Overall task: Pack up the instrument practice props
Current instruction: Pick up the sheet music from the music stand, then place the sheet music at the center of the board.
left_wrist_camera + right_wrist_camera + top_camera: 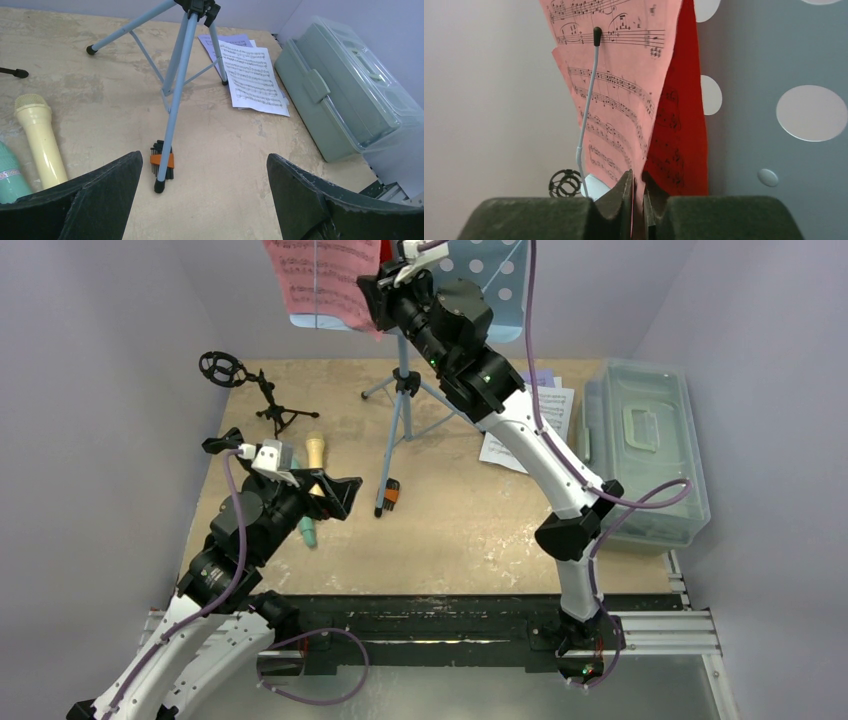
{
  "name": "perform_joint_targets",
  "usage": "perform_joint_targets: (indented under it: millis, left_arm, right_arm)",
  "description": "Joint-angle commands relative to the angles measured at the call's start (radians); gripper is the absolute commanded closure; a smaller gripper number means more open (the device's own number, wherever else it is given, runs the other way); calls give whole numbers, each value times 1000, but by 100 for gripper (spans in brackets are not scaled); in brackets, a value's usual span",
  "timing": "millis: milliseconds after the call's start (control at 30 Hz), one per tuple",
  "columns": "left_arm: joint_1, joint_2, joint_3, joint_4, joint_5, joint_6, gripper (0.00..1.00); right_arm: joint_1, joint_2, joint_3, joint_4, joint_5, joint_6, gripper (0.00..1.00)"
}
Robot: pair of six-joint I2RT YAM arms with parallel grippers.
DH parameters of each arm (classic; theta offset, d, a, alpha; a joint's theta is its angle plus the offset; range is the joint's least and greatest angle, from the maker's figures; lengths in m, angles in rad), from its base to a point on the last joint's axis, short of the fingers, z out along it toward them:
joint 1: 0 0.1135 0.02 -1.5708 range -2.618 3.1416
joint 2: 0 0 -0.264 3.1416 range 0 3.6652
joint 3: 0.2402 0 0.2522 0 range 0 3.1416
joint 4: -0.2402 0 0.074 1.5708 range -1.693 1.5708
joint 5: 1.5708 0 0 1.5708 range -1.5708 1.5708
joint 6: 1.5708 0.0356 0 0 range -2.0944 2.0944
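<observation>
The light-blue tripod (400, 410) stands mid-table with its perforated tray (490, 285) at the top; its legs also show in the left wrist view (175, 100). My right gripper (638, 200) is shut on a pink sheet-music page (624, 80) at the tray, with a red page (681, 125) behind it. My left gripper (202, 200) is open and empty above the table near the yellow microphone (40, 140) and the mint-green microphone (10, 175). A white page on a purple page (252, 75) lies by the tub. A black microphone tripod (260, 395) stands back left.
The translucent grey tub (645, 445) sits closed at the right edge. A set of hex keys in an orange holder (388, 495) lies at the tripod's front foot. Walls close in the table on three sides.
</observation>
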Motion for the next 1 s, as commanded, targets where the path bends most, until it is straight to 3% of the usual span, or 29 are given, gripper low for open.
perform_joint_targets:
  millis: [0,233,533,833,967]
  left_arm:
    - [5,-9,21,1,-11,-3,5]
    - [4,-21,28,-10,-13,-6,5]
    - [5,-24,30,-3,-3,-14,5]
    - [4,-12,18,18,23,7,5]
    - [5,-3,17,26,41,33,5]
  right_arm:
    - [4,6,73,59,12,-92,100]
    - [4,-68,168,29,38,-209,100]
    - [4,-226,169,-83,-42,-246,100]
    - [4,-395,-4,-237,-292,-232,100]
    - [3,-480,-110,-339,-454,-299,100]
